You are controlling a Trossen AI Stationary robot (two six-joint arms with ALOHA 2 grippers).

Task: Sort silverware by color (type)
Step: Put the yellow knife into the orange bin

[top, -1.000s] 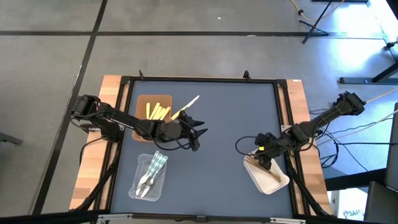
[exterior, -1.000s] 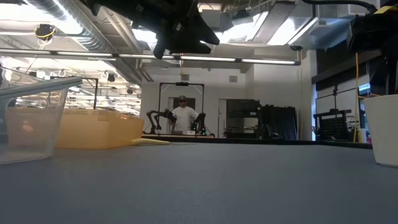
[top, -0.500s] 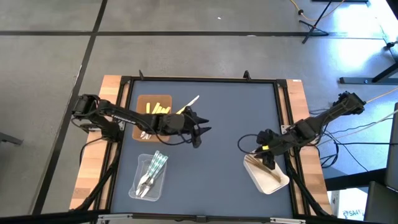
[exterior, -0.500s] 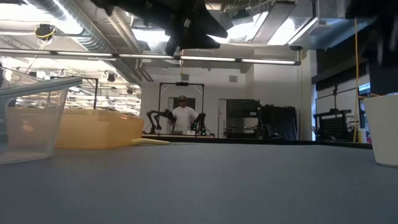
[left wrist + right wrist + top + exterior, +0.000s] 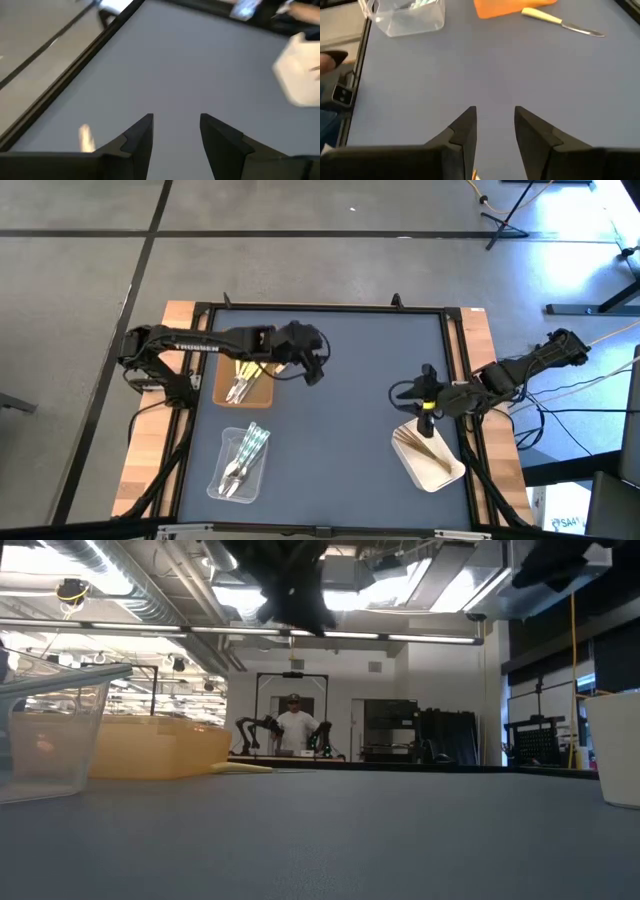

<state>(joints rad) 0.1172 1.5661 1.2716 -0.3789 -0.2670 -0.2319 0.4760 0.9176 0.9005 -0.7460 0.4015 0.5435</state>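
We saw three trays on the table [image 5: 340, 480]: one tray [image 5: 226, 388] at the left, another [image 5: 217, 478] in front of it with utensils [image 5: 243, 455] inside, and a third [image 5: 442, 473] at the right.

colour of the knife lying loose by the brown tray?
Pale yellow handle, silvery blade; the knife shows best in the right wrist view.

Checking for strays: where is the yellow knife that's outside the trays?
In the right wrist view the yellow knife lies on the blue mat beside the brown tray.
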